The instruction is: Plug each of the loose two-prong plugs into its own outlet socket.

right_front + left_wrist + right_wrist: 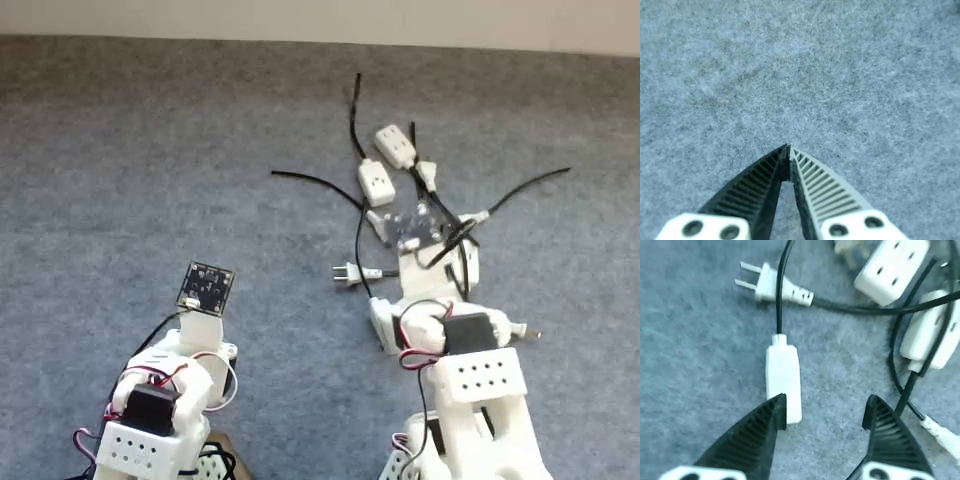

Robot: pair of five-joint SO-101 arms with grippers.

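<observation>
A white two-prong plug is lying flat and loose on the grey-carpeted bench. Its two bare metal prongs are pointing away from the tangle of cords, seated in nothing. The body is narrowing into a ribbed white strain relief, and from it a thick black cord is running off toward the sockets. A thinner black cord is crossing over the plug's body and ending in a white oblong cord end, whose outlet face is turned out of sight.

Just beside the thick cord, a white outlet socket is lying face up, showing pairs of narrow slots. A second socket, also white, is lying next to it with black cords draped across it. A second plug is peeking in at the frame edge, too blurred to tell more.

The right arm is hanging over this cluster with its jaws standing partly open, gripping nothing. The near end of the oblong cord end is sitting between them, close against one jaw tip, though whether it is touching cannot be told. The two-prong plug is lying beyond the jaws, apart from them.

The left arm is sitting well apart over bare carpet, its jaws pressed together at the tips and holding nothing.
</observation>
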